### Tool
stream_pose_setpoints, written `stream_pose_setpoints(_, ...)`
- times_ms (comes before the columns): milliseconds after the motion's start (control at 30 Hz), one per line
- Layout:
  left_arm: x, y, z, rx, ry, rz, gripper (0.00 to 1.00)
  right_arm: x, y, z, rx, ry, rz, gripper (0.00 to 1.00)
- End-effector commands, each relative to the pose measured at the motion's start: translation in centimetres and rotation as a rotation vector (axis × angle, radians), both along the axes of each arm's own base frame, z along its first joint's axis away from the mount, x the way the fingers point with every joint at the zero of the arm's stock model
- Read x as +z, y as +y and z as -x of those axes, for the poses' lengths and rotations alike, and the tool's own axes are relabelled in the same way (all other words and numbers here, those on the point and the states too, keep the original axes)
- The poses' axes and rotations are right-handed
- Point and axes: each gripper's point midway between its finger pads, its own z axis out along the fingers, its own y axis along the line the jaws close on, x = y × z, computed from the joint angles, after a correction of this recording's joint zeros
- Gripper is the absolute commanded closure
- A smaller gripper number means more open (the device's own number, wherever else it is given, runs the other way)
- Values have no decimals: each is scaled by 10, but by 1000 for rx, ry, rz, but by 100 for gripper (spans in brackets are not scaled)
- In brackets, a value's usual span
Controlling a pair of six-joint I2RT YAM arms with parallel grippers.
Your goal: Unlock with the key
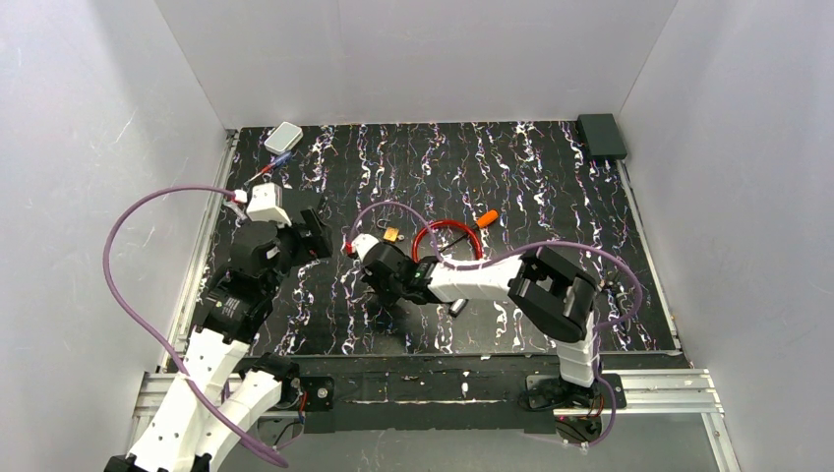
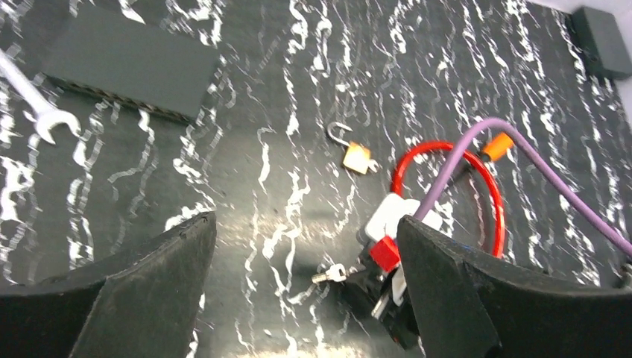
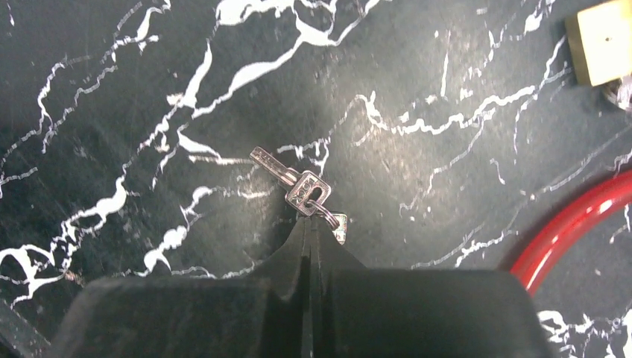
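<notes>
A small silver key on a split ring sticks out from the tips of my right gripper, which is shut on its ring end. The left wrist view shows the same key poking out of the right gripper just above the mat. The brass padlock lies apart from it on the mat, its shackle a hook shape, next to a red cable loop. An orange-headed piece lies at the loop's far side. My left gripper hangs wide open over bare mat, holding nothing.
A silver wrench and a dark grey pad lie at the far left. A white box sits at the back left corner and a black box at the back right. White walls surround the mat.
</notes>
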Motion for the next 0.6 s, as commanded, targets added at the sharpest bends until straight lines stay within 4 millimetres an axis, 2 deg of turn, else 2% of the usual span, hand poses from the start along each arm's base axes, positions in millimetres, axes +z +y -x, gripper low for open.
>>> stream_pose_setpoints(0,-27,-24,28,-52,153,188,12,1,-25,9,-48,37,28,99)
stream_pose_setpoints(167,-66,-42,48,25,354,423,18,3,-39,15,-104,59,13,99)
stream_pose_setpoints(367,-114,-87,61,46,617,745,25,4,-49,20,-195,102,-20,99)
stream_pose_setpoints(433,-130,-91,60,75,669,781,27,3,-50,24,-219,130,-40,99)
stream_pose_setpoints(567,-146,-95,59,129,734,814,29,1,-50,28,-260,170,-72,99)
